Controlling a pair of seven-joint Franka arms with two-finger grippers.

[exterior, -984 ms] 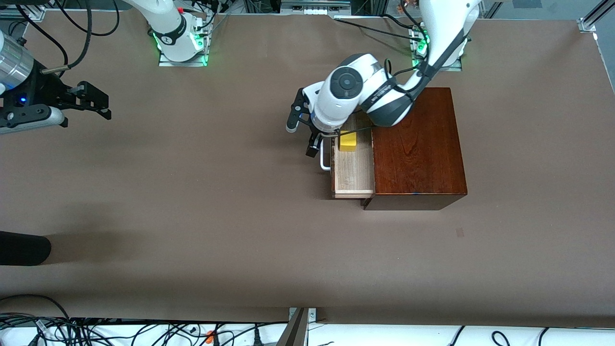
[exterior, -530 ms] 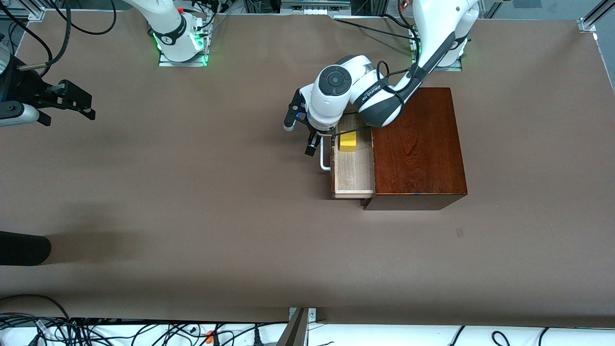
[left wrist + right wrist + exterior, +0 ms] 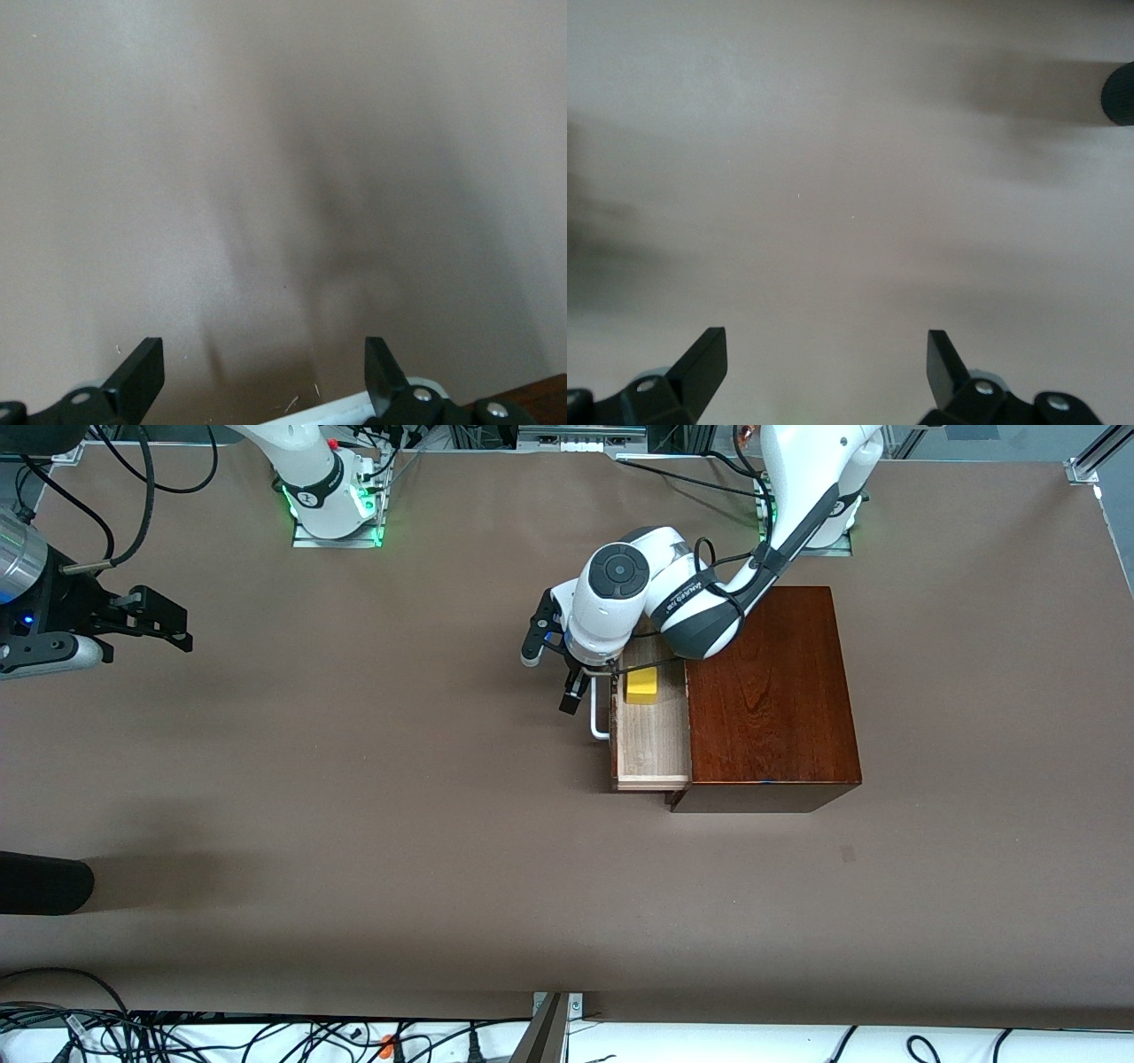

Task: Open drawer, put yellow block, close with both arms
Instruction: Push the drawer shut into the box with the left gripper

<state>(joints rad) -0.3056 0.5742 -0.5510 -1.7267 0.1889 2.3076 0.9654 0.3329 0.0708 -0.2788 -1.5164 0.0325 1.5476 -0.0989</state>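
The drawer (image 3: 653, 740) stands pulled out of the dark reddish-brown box (image 3: 771, 691), showing its pale tray. The yellow block (image 3: 641, 685) lies in the tray at the end toward the robots' bases. My left gripper (image 3: 551, 671) is open and empty over the brown table, just in front of the drawer's white handle (image 3: 600, 724). In the left wrist view the left gripper (image 3: 261, 376) spans bare table, with the handle (image 3: 354, 410) and the dark drawer front (image 3: 542, 390) at the frame's edge. My right gripper (image 3: 171, 624) is open and empty over the table at the right arm's end; the right wrist view shows the right gripper (image 3: 824, 363) over bare table.
A black rounded object (image 3: 44, 882) juts in over the table's edge at the right arm's end, nearer the front camera; it also shows as a black object (image 3: 1120, 88) in the right wrist view. Cables (image 3: 177, 1036) run along the table's near edge.
The left gripper has shifted slightly away from the drawer front. The right gripper has swung out toward the table's edge and come partly back. Drawer and block have not moved.
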